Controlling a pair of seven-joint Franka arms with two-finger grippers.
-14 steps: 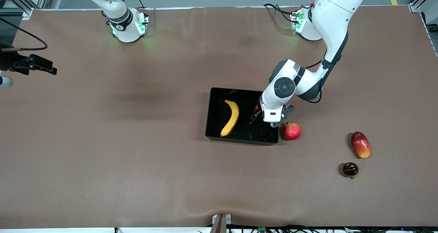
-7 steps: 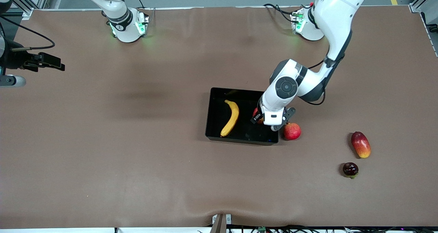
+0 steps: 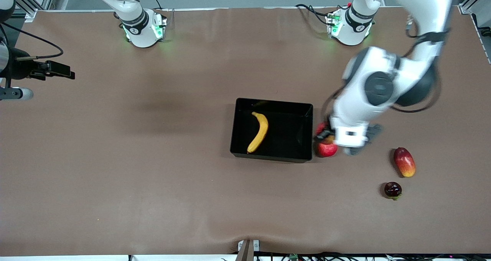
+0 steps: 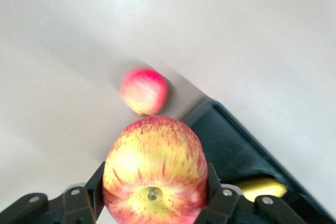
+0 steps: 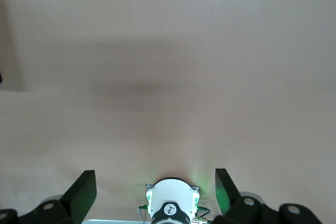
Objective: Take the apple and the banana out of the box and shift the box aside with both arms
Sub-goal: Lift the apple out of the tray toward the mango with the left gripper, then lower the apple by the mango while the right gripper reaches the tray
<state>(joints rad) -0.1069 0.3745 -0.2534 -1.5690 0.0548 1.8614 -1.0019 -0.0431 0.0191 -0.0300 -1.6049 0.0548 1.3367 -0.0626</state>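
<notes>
Brown matting covers the whole table [image 3: 153, 176], and no readable writing shows on anything. Two white arms stand at it. The left arm [image 3: 383, 86] has swung up and away from the tray toward its own end of the table since half a second ago. The right arm waits off at the table's edge, its gripper [image 5: 155, 190] held over bare matting with the fingers [image 5: 84, 190] spread wide and nothing between them.

One glossy black tray [image 3: 271, 130] sits mid-table, and one banana [image 3: 259, 132] lies inside it, toward the right arm's end. The left gripper [image 4: 155, 200] hangs over the matting just beside the tray's wall, above the pomegranate [image 3: 327, 150], its fingers [image 4: 94, 184] clamped on the one apple [image 4: 155, 174], red streaked with yellow, stem end toward the wrist camera. A moment earlier that apple was over the tray's inside.

One mango [image 3: 404, 161] lies well apart toward the left arm's end, and one small dark fruit [image 3: 392, 189] sits near it, nearer the front camera.
</notes>
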